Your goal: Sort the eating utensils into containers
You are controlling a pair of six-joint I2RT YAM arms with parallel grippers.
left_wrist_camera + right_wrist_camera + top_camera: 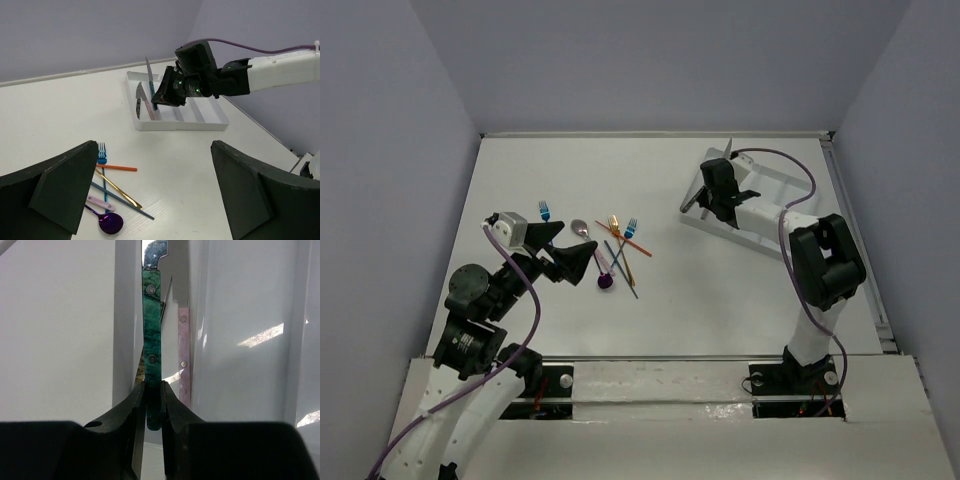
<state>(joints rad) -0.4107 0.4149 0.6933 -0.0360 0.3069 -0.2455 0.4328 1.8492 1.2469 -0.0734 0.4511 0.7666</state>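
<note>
One worktop (670, 310) carries one white tray (775, 180) at its right side. Of the two arms, the left end effector (563, 250) gapes wide and empty beside the loose utensils (610, 250), about seven by the top view's count. The right end effector (153, 390) is pinched on the butt of one green-handled knife (151, 330) in the tray. The arm hides this knife's pink-handled neighbour (183, 350) from above. The left wrist view shows a silver blade (148, 67) upright at the tray's far rim.
</note>
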